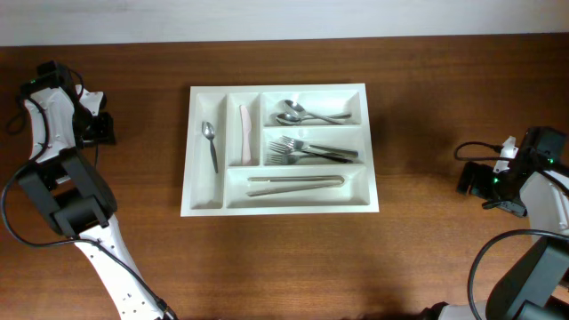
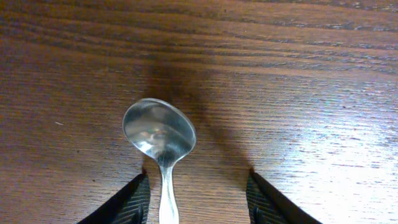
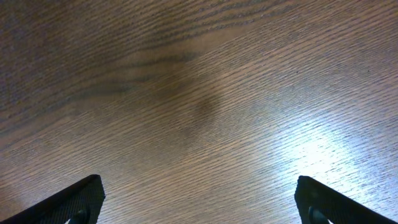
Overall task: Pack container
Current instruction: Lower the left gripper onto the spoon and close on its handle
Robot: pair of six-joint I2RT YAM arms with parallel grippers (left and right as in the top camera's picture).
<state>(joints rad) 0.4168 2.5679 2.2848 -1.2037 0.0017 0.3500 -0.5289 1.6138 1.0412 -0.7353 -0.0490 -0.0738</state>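
The container (image 1: 276, 88) is a large white cutlery tray at the table's centre. It holds a small spoon (image 1: 210, 142), a pink utensil (image 1: 243, 133), spoons (image 1: 307, 114), forks (image 1: 311, 151) and long tongs (image 1: 293, 182). Far left of it, my left gripper (image 1: 98, 129) is low over the wood. In the left wrist view a metal spoon (image 2: 160, 134) lies on the table, its handle running between the jaws of the left gripper (image 2: 198, 180). The left finger is close to the handle and the right finger stands well apart. My right gripper (image 3: 199, 186) is open over bare wood.
The right arm (image 1: 498, 178) rests near the table's right edge, well away from the tray. The left arm's wrist and cables (image 1: 62, 196) occupy the left edge. The table's back edge meets a pale wall (image 1: 284, 18).
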